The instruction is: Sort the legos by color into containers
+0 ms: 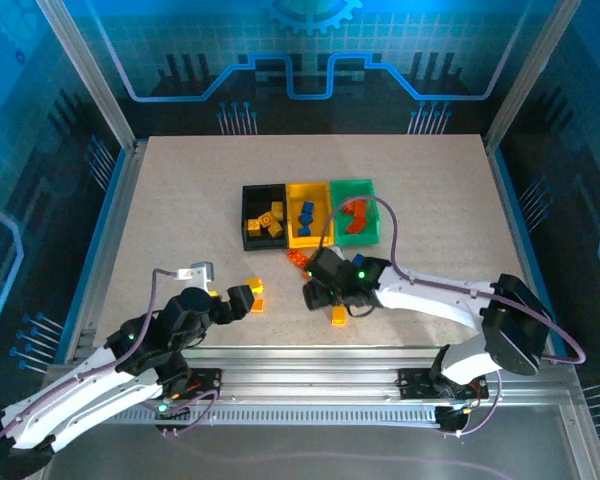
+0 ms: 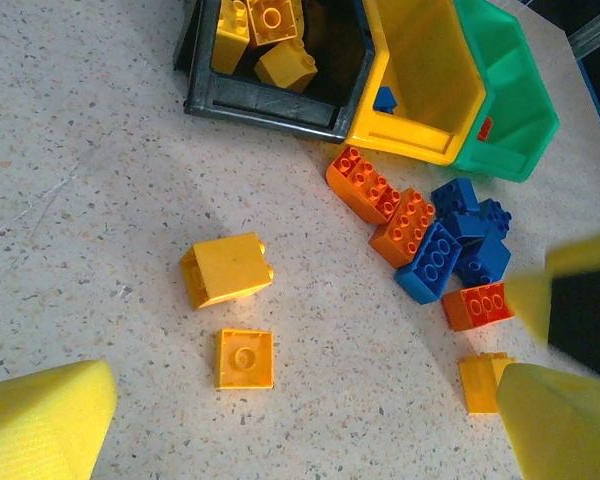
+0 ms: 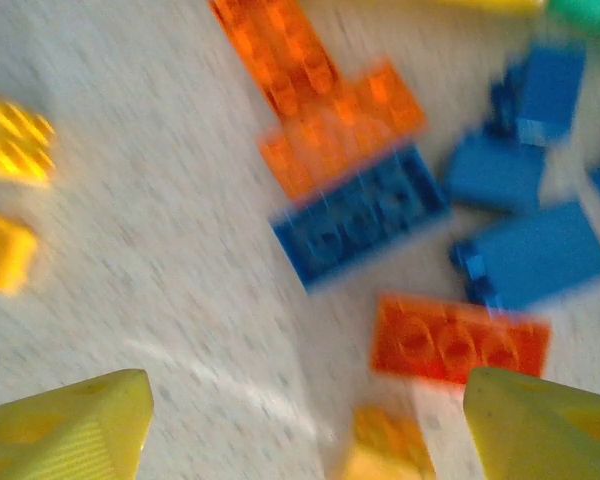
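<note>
From above, the left jaws stand wide and empty just short of two yellow bricks (image 1: 256, 297) on the desk (image 1: 180, 200), while the right jaws hang over the pile (image 1: 300, 262) of loose legos in front of the bins. The black bin (image 1: 246, 215) already has yellow ones, the yellow bin (image 1: 309, 243) blue, the green bin (image 1: 352, 186) red, so that pairing looks like the rule to keep. On the left wrist, both fingers (image 2: 40, 415) sit far apart with nothing between them. Straight ahead lie a flat yellow brick (image 2: 245, 358) and, beyond it, a taller yellow brick (image 2: 228, 270). I judge the flat one the next pick: drop squarely over it, close on its smooth sides, and stay clear of the taller one just past it. A third yellow brick (image 2: 485, 380) lies close by one fingertip, and the other arm's jaws show blurred at that edge, so the two arms seem near enough to clash. On the right wrist the picture is smeared. The jaws gape, holding nothing, with a red brick (image 3: 458, 340) just ahead of one finger (image 3: 550, 425) and a blue brick (image 3: 360, 215) farther out, against other red ones. Taking the lone red brick looks the safer grab, since the rest lie packed together.
</note>
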